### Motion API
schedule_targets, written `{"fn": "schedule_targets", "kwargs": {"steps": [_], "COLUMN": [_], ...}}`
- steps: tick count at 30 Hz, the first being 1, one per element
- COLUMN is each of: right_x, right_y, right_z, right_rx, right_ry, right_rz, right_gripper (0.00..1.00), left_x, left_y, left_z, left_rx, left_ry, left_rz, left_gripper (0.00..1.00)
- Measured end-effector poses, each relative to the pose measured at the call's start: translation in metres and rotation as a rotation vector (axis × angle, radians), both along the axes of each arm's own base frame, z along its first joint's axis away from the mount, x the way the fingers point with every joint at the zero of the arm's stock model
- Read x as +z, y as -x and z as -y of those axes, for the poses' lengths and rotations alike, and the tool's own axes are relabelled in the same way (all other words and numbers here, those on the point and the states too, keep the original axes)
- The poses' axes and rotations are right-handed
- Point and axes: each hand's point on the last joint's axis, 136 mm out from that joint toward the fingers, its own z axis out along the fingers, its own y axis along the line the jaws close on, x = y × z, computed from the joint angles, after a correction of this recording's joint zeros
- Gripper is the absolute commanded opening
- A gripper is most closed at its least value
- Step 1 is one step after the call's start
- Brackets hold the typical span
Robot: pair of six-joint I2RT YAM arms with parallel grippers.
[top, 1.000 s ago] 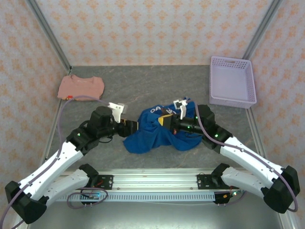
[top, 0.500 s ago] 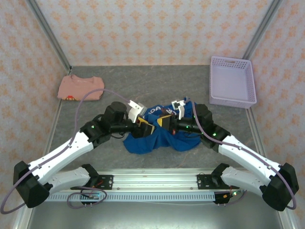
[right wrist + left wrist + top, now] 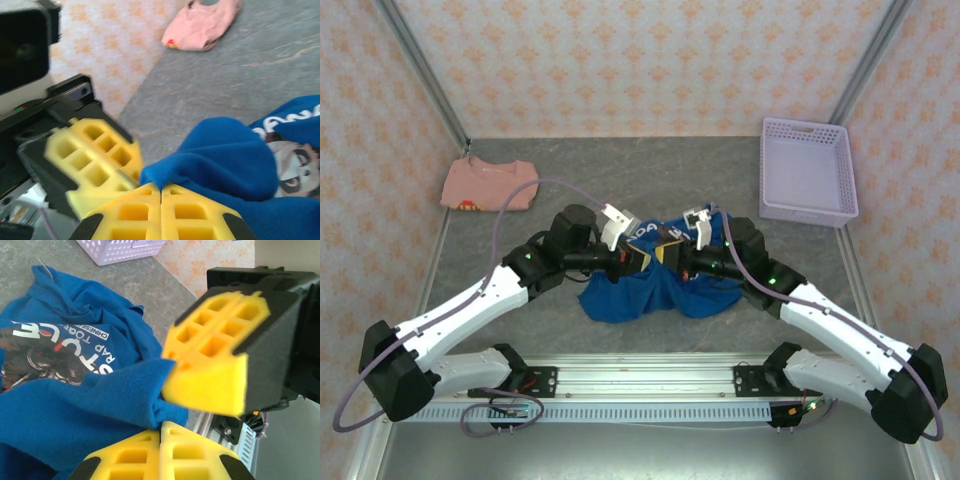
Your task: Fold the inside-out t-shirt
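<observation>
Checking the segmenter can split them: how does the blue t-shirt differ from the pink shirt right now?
The blue t-shirt is crumpled mid-table; the pink shirt lies flat at the far left corner.
The left gripper and right gripper are both shut on the blue t-shirt; nothing touches the pink shirt.
The blue t-shirt shows a graphic with white lettering; the pink shirt looks nearly plain.
Shared: both rest on the grey table.

Soft, matt blue cloth of the inside-out t-shirt (image 3: pixel 75 410), slightly fuzzy with a smoother printed patch, bunches against the tips of the left gripper (image 3: pixel 160 429). This and the right gripper (image 3: pixel 210 340) have matt, spongy yellow foam pads (image 3: pixel 130 215) backed by black plastic. Beneath them, the table (image 3: pixel 620 170) looks like dull grey stone.
</observation>
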Motion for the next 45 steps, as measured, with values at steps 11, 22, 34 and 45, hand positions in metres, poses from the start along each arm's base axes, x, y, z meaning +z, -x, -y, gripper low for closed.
{"fn": "schedule_targets", "kwargs": {"steps": [11, 22, 34, 45], "right_x": [-0.007, -0.01, -0.02, -0.014], "right_y": [0.005, 0.017, 0.001, -0.014], "right_z": [0.025, -0.013, -0.011, 0.018], "right_rx": [-0.044, 0.1, 0.053, -0.079], "right_ry": [0.254, 0.217, 0.242, 0.091], "right_rz": [0.117, 0.181, 0.204, 0.097], "right_gripper": [0.44, 0.55, 0.0, 0.0], "left_x": [0.058, 0.039, 0.045, -0.011], "left_y": [-0.001, 0.0, -0.005, -0.011], "left_z": [-0.014, -0.009, -0.016, -0.054], "left_rx": [0.188, 0.239, 0.261, 0.383], "left_ry": [0.041, -0.013, -0.039, -0.192], "left_rz": [-0.074, -0.209, -0.152, -0.064], "left_gripper": [0.0, 0.0, 0.42, 0.65]}}
